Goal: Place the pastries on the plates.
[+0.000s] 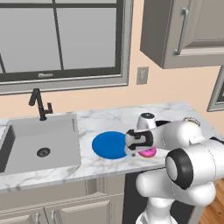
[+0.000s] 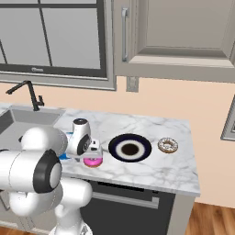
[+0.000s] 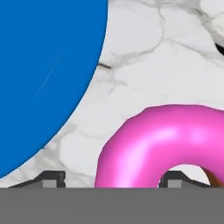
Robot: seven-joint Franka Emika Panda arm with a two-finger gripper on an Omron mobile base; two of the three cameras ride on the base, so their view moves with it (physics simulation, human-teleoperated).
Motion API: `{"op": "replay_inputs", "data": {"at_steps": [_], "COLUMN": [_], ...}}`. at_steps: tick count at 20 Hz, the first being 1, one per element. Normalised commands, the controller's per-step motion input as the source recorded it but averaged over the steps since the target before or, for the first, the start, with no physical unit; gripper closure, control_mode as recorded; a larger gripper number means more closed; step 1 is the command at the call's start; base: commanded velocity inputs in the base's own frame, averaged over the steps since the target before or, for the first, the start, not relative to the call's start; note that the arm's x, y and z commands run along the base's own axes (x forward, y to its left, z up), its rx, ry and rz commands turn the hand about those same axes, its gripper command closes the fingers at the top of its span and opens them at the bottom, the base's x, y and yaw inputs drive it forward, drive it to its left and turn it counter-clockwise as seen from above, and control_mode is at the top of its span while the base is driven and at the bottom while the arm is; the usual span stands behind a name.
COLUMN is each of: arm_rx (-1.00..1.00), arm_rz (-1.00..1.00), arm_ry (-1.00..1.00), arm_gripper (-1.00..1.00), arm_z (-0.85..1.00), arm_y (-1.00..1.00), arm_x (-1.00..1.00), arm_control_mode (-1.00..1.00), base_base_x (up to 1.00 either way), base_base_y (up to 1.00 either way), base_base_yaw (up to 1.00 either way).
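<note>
End effector [image 3: 107, 180] astride flat pink donut [image 3: 162, 144]

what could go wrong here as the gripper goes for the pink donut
1. The gripper straddles only one side of the pink donut, one fingertip in its hole. So shallow a bite on the ring might let it slip or tilt when lifted.
2. The donut lies on the counter close beside the blue plate; a nudge could push it around instead of gripping it.
3. The glazed donut is beside the dark plate, so both pastries are still off plates.
</note>
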Motion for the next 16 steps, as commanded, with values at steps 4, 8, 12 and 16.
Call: {"op": "replay_inputs", "data": {"at_steps": [4, 8, 12, 16], "arm_rx": [0.00, 0.00, 0.00, 0.00], "arm_rz": [0.00, 0.00, 0.02, 0.06], "arm_ry": [0.00, -0.02, -0.01, 0.00], "arm_gripper": [1.00, 1.00, 1.00, 1.00], "arm_z": [0.05, 0.50, 0.62, 0.31], "arm_y": [0.00, 0.04, 0.17, 0.51], "arm_x": [0.00, -0.01, 0.00, 0.00], "arm_control_mode": [-1.00, -1.00, -1.00, -1.00], "base_base_x": [0.00, 0.00, 0.00, 0.00], "base_base_y": [0.00, 0.00, 0.00, 0.00], "base_base_yaw": [0.00, 0.00, 0.00, 0.00]}}
